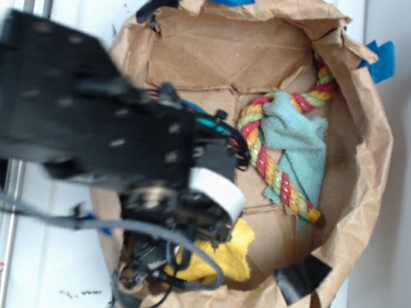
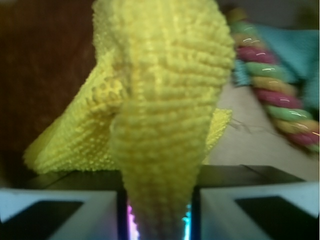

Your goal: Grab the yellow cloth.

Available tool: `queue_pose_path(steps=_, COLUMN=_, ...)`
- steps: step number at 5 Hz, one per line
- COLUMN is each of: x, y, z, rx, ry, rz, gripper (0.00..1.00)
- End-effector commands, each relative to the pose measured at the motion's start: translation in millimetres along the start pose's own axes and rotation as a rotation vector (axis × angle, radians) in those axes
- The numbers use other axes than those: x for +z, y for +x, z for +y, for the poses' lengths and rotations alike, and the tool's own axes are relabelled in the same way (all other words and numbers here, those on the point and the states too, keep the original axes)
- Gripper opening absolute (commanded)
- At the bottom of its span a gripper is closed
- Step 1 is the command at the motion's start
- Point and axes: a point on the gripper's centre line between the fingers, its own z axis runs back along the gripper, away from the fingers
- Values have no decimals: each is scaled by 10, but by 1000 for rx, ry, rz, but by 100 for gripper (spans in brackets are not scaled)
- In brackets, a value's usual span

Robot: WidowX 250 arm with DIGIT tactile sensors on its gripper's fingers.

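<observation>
The tool (image 2: 159,210) has pinched shut on a raised fold of the yellow cloth (image 2: 165,100) near the paper bin's (image 1: 367,172) bottom edge; the cloth looks soft, light and floppy, so gripping a bunched ridge suits it.

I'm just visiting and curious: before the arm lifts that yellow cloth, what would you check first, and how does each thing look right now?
1. Yellow cloth between the fingers: ok, a fold is pinched in the wrist view.
2. Gripper closed on fabric: ok.
3. Grip depth: cannot tell; only a narrow fold shows.
4. Braided rope clear of the grip: ok, it lies apart.
5. Teal cloth not caught: ok.
6. Paper bag wall clear of the arm: cannot tell, the arm hides the near side.
</observation>
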Motion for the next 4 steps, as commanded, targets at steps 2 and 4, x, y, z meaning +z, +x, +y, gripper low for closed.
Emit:
queue_pose_path(steps=2, x=864, y=-31, z=266, rx=377, ry=144, rz=100, gripper=0)
queue_pose_path(steps=4, x=944, y=314, z=607, rx=358, ry=121, rz=78, gripper=0)
